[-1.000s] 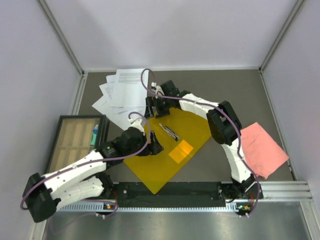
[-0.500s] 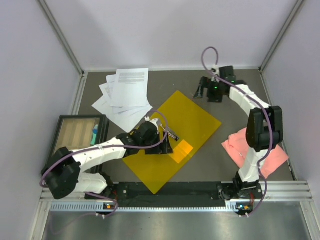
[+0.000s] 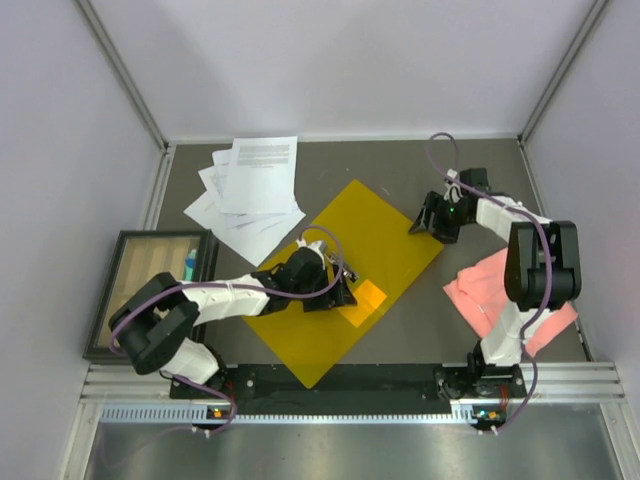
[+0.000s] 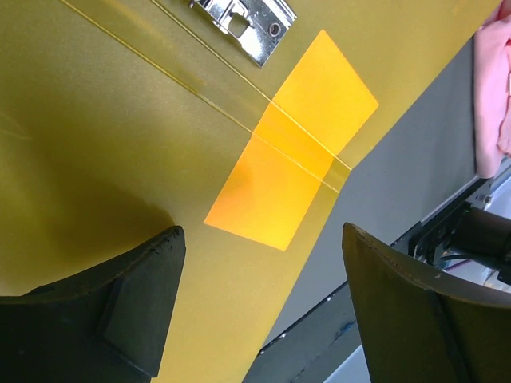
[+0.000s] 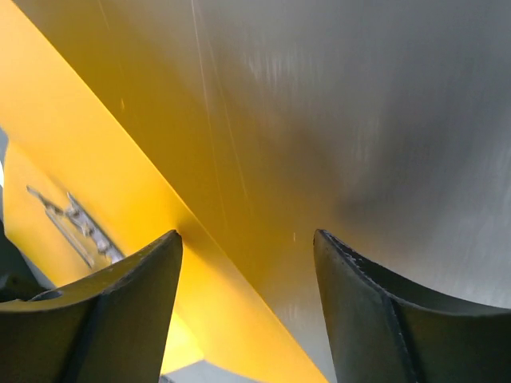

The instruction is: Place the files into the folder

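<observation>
At the far left, around 10 o'clock from the folder's middle, the files (image 3: 250,190) lie fanned on the table, well apart from both my grippers and not yet touched. My left gripper (image 3: 340,292) has shifted only a little, staying near the folder's centre. Its fingers are spread, holding nothing, and hover over the inner leaf just beyond the metal clip (image 4: 239,16), with the orange label patch (image 4: 291,152) showing between them. The folder (image 3: 385,240) now lies fully opened, its far leaf flat out toward 1 o'clock where a second ago it was still raised. My right gripper (image 3: 422,218) has let that leaf go, swung wide, and come back to its 2 o'clock corner, fingers apart and empty. The pink cloth (image 3: 500,290) sits at 4 o'clock. I judge the opening step done, and fetching the sheets comes next.
</observation>
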Controlling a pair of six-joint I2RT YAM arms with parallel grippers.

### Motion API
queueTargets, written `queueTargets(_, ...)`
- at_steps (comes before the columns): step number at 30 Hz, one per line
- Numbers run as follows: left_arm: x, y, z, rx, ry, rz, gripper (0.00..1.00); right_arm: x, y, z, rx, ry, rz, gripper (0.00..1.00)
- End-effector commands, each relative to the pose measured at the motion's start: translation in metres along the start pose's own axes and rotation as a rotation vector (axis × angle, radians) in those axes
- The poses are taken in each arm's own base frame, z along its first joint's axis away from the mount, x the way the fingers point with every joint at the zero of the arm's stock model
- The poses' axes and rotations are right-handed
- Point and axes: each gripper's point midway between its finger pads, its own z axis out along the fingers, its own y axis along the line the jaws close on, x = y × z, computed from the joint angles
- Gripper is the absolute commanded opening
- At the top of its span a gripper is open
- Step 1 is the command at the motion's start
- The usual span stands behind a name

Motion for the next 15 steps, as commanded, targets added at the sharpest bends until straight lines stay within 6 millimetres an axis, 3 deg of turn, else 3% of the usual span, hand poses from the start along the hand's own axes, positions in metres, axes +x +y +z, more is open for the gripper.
queueTargets(1,0.009,0.001,0.005,0.031,0.002,-0.015,0.84,-0.006,0.017,-0.026,-0.049,-0.102,-0.040,0.65)
queueTargets(7,0.017,0.000,0.003,0.033,0.003,0.011,0.84,0.009,-0.006,-0.044,-0.034,-0.135,0.011,0.43)
queueTargets(10,0.015,-0.005,-0.004,0.047,-0.010,0.022,0.84,0.018,-0.003,-0.052,-0.041,-0.143,0.008,0.34)
queueTargets(14,-0.007,-0.026,-0.025,0.067,-0.084,0.068,0.87,0.018,-0.002,-0.066,-0.009,-0.173,-0.013,0.34)
queueTargets(15,-0.016,-0.031,-0.032,0.069,-0.113,0.070,0.88,0.020,-0.004,-0.073,0.020,-0.173,-0.011,0.42)
